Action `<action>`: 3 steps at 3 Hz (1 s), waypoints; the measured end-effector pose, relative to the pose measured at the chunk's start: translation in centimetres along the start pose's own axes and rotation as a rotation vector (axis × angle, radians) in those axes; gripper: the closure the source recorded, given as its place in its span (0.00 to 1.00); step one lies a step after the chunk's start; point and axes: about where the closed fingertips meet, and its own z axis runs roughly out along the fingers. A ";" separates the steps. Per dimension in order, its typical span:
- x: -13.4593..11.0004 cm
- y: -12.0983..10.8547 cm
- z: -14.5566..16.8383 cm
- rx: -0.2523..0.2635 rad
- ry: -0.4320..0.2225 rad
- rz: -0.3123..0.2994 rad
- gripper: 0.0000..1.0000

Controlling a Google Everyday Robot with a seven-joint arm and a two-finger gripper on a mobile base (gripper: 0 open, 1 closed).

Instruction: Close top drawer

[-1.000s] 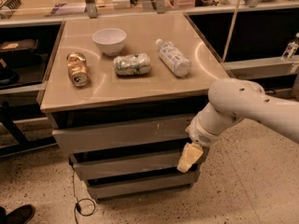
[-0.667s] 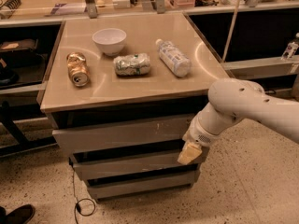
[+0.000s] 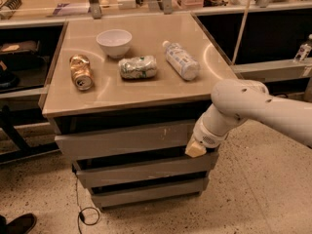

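The top drawer [image 3: 122, 139] is the uppermost of three grey wood-look fronts under the beige cabinet top. Its flat handleless panel bears small pale scuffs and stands out a little in front of the cabinet edge, with a dark gap above it. My gripper [image 3: 196, 149] is at the end of the white arm, which reaches in from the right. Its pale tip sits at the right end of the top drawer's front, near the lower edge.
On the cabinet top [image 3: 146, 89] stand a white bowl [image 3: 114, 42], a gold can [image 3: 80, 72] on its side, a crushed green-white can [image 3: 138, 67] and a lying plastic bottle [image 3: 181, 60]. Two lower drawers [image 3: 146, 169] follow below. A cable [image 3: 83, 213] lies on the floor.
My gripper has nearly closed its fingers and moved only slightly, staying at the right end of the drawer fronts. The drawer itself looks unchanged.
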 end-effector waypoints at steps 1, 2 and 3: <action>-0.8 -1.9 0.2 0.033 0.014 0.014 1.00; -0.7 -1.6 0.2 0.032 0.028 0.013 1.00; -0.7 -1.6 0.2 0.032 0.028 0.013 0.81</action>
